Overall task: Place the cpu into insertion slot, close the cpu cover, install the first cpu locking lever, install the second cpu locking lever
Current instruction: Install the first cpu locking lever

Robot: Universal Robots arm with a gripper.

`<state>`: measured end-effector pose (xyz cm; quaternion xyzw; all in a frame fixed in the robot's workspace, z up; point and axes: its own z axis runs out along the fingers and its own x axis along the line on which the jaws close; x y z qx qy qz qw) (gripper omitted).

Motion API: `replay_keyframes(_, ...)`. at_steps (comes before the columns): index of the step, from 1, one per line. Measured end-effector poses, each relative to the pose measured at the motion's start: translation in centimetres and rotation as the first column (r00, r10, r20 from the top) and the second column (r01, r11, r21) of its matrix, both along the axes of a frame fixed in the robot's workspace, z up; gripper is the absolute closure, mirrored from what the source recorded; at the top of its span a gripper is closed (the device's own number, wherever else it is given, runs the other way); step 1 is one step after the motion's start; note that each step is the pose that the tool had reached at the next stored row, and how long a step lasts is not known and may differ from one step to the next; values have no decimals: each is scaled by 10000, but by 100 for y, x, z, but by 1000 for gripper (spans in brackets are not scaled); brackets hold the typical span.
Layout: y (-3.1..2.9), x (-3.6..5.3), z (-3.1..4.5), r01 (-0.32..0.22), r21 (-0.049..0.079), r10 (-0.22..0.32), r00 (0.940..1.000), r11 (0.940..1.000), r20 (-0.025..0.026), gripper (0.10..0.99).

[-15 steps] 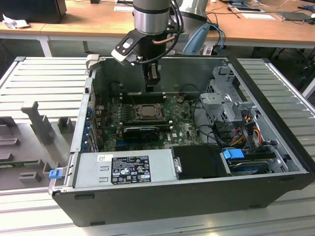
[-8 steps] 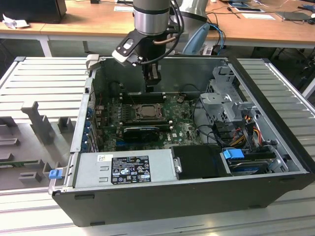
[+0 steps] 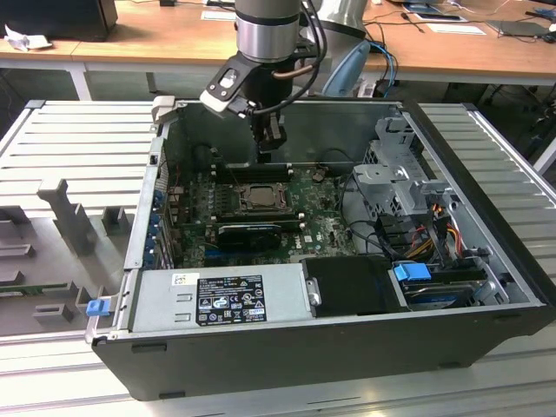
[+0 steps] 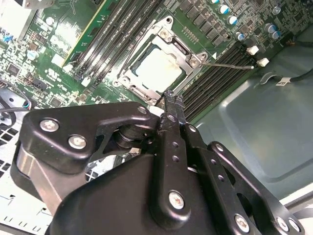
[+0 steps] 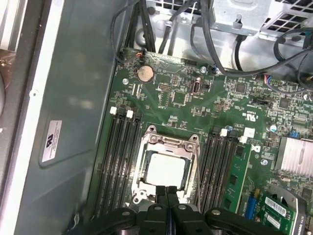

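First wrist view: cpu (image 5: pixel 166 168) just fwd of closed hand (image 5: pixel 167 189).

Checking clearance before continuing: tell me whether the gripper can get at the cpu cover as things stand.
Probably yes. The gripper, fingers shut, hangs above the cpu cover, which lies flat over the cpu; nothing stands between them.

You have one cpu (image 5: pixel 166 169), one cpu cover (image 5: pixel 168 143) and one insertion slot (image 5: pixel 142 196) to count in the first wrist view, plus two banks of long black memory slots (image 5: pixel 120 161) and one round coin cell (image 5: pixel 144 73). In the exterior view, count one black graphics card (image 3: pixel 250 233), one grey power supply (image 3: pixel 217 295), and two blue tabs (image 3: pixel 98 306): one at the exterior view's lower left, one at its lower right.
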<state>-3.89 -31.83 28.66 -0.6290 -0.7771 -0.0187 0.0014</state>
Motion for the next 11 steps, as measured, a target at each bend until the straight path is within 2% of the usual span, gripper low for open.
replay_keyframes(6,0,0,0,-344,0,344,9994,9994,0,980)
replay_keyframes(7,0,0,0,-556,-8,556,9985,9985,-1,980)
replay_keyframes(10,0,0,-5,-1181,-11,1181,9930,9930,0,980)
replay_keyframes(11,0,0,-8,-1456,-11,1456,9893,9893,0,980)
